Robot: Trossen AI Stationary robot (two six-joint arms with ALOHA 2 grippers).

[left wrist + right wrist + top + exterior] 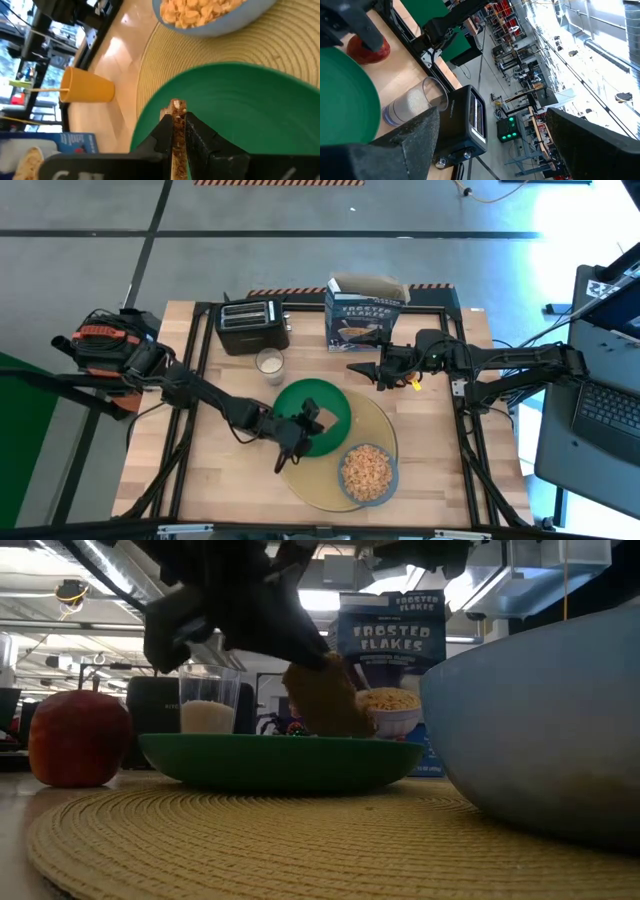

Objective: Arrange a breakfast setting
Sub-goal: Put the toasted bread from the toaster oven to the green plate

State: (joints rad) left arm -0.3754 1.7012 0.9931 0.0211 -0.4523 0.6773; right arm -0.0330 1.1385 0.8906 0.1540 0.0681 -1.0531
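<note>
My left gripper (pixel 303 426) is shut on the toast slice (pixel 325 700) over the green plate (pixel 338 402), which lies on the far left part of the round yellow mat (pixel 310 480). The blue-grey bowl (pixel 367 473) of cereal sits on the mat's near right. The milk glass (pixel 269 363) stands left of the blue cereal box (pixel 364 315). The red apple (pixel 78 737) rests beside the mat. The orange cup (pixel 87 86) stands upright on the table. My right gripper (pixel 368 370) is open and empty, near the box. My left gripper pinches the toast slice between its two fingers, one on each flat face, at the slice's upper part (pixel 176 116). The fingers slant down from the table's left. The slice hangs tilted below them over the plate (pixel 270 760); whether its lower end touches the plate I cannot tell.
A black toaster (pixel 252 325) stands at the far left of the table, left of the cereal box. Bare wood (pixel 200 460) lies left of the mat and right of it toward the table's right edge.
</note>
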